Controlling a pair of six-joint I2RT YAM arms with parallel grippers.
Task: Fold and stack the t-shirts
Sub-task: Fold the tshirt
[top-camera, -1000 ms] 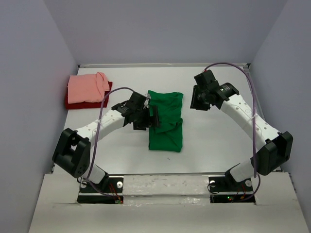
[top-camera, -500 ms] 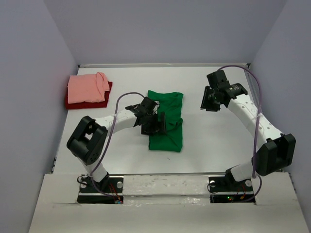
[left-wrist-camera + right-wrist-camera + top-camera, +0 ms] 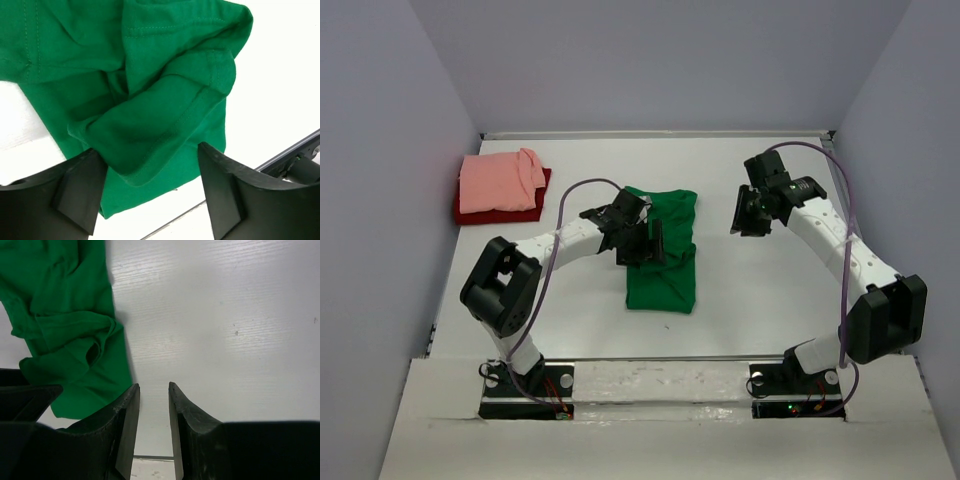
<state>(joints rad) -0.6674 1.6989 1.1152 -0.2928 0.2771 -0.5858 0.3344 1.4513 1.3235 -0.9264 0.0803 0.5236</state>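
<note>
The green t-shirt [image 3: 665, 285] lies folded in a rough rectangle at the table's middle, with a loose rumpled fold on top [image 3: 150, 100]. My left gripper [image 3: 642, 243] hovers over its left side, open wide. That fold sits between its fingers [image 3: 80, 190], which are not closed on it. My right gripper [image 3: 745, 215] hangs over bare table to the right of the shirt [image 3: 65, 315]; its jaws stand a narrow gap apart with nothing between them. The salmon pink t-shirt [image 3: 500, 180] lies folded on the dark red t-shirt [image 3: 500, 213] at the back left.
The white table [image 3: 760, 290] is walled at the back and on both sides. The pink and red stack sits close to the left wall. A metal rail [image 3: 295, 150] runs along the table's near edge.
My left gripper has moved right, further over the green shirt, its jaws narrowing a little and its elbow drawn in. The right gripper has pulled to the right, away from the shirt.
</note>
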